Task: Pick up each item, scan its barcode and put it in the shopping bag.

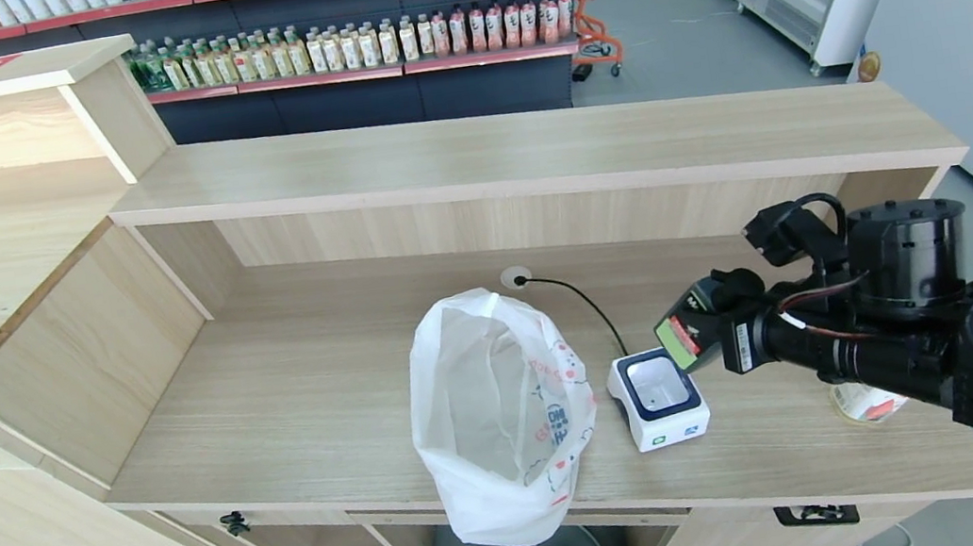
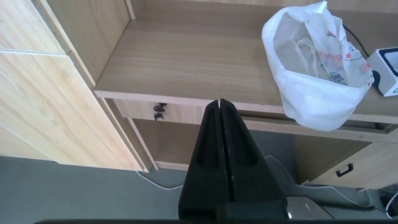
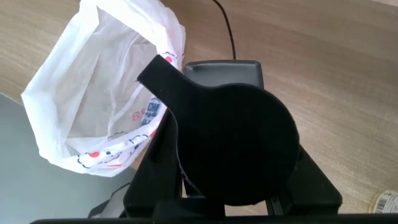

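White shopping bag (image 1: pixel 489 425) gapes beside the scanner (image 1: pixel 656 397); right hand (image 1: pixel 699 325) clamps 1 item (image 1: pixel 677 341) above it, seemingly for scanning; left hand (image 2: pixel 219 107) together.

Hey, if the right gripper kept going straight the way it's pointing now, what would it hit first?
Most likely the scanner: the right gripper, jaws shut on an item, aims at it from close by. Height is unclear; it might pass above and meet the shopping bag.
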Tool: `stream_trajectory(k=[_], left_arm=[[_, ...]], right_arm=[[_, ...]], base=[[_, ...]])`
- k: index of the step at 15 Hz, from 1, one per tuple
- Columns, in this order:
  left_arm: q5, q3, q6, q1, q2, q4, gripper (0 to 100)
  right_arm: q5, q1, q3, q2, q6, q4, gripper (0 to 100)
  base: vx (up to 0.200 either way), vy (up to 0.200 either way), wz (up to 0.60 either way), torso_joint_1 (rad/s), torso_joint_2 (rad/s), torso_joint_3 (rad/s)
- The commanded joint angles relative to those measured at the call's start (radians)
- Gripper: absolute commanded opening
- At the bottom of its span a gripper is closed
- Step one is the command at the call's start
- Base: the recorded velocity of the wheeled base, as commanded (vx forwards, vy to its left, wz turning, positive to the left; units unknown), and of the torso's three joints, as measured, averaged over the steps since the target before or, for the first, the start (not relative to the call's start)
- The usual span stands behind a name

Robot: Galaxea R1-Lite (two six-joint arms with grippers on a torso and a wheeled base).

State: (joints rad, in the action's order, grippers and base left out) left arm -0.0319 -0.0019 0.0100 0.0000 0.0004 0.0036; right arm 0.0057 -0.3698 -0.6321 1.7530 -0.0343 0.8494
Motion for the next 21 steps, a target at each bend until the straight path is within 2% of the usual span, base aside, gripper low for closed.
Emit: stream_trajectory(k=[1,4,12,15,21], left_arm=[[0.001,0.0,-0.002,0.0,0.0,0.001,0],[0.001,0.0,0.001,0.0,0.0,0.001,0],[0.001,0.0,0.001,0.0,0.0,0.001,0],[0.0,0.0,-0.001,0.0,0.0,0.001,0],[0.001,0.0,-0.001,0.0,0.001,0.001,0]], right_arm=[[0.0,-0.015,0.017,-0.003,0.007,0.016,0],[0.025,-0.047,0.051,0.008,0.011,0.1,0],[0.025,-0.069,-0.018,0.143,0.025,0.106,0],[0.028,-0.07,-0.029,0.186,0.024,0.108,0],[0.019,-0.138,-0.063,0.304,-0.004,0.112,0]], base=[[0.0,0.0,0.0,0.0,0.0,0.0],[0.0,0.2,0.0,-0.004,0.0,0.004],[0.0,0.2,0.0,0.004,0.0,0.002],[0.0,0.0,0.0,0.0,0.0,0.0],[0.0,0.0,0.0,0.0,0.0,0.0]])
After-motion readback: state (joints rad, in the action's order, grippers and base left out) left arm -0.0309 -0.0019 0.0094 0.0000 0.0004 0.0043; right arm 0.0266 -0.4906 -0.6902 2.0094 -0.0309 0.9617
